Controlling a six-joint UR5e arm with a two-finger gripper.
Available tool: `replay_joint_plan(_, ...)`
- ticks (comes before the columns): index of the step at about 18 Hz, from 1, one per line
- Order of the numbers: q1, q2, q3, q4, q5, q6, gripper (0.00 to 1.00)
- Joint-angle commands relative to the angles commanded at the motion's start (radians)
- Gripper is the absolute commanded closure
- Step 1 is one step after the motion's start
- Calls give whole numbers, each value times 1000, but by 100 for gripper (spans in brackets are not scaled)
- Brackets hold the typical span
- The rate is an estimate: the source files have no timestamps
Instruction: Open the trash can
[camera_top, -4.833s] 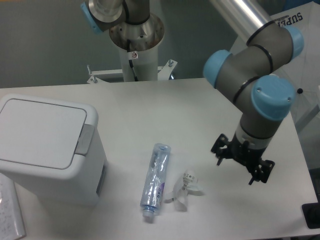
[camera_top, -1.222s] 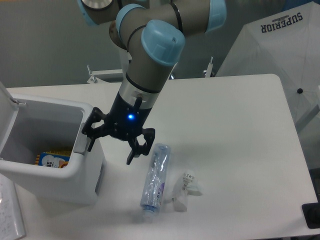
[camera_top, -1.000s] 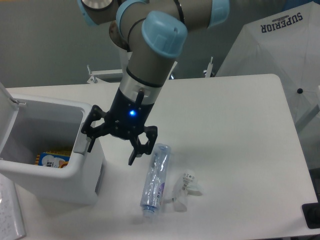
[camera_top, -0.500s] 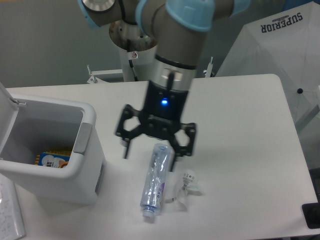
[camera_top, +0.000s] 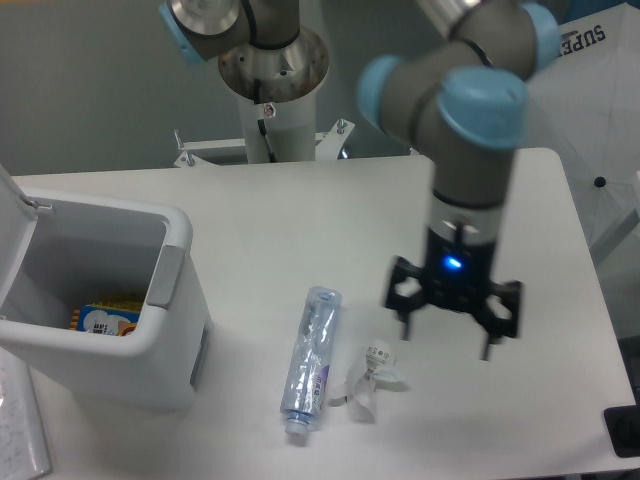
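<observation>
one arm: we see the gripper (camera_top: 448, 318) hanging above the right half of the table (camera_top: 300, 215), blue light lit on its wrist, blurred.
jaws: spread wide, holding nothing.
trash can (camera_top: 150, 345): at the left edge of the table, well apart from the gripper; its white lid (camera_top: 10, 235) stands raised at the far left, the grey push tab (camera_top: 166, 277) on the right rim.
inside the can: a blue and yellow packet (camera_top: 103, 319) lies at the bottom.
clear bottle (camera_top: 310, 360): lying on the table between can and gripper, cap end nearest us.
crumpled wrapper (camera_top: 368, 385): just beside the bottle, on its right.
</observation>
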Motion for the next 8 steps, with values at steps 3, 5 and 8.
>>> replay_joint_plan(3,2,-26,38,-78,3,100,0)
replay_joint_plan(5,0,-37,71,-123,9,158,0)
replay_joint_plan(8,-17,-48,62,-123,95,151,0)
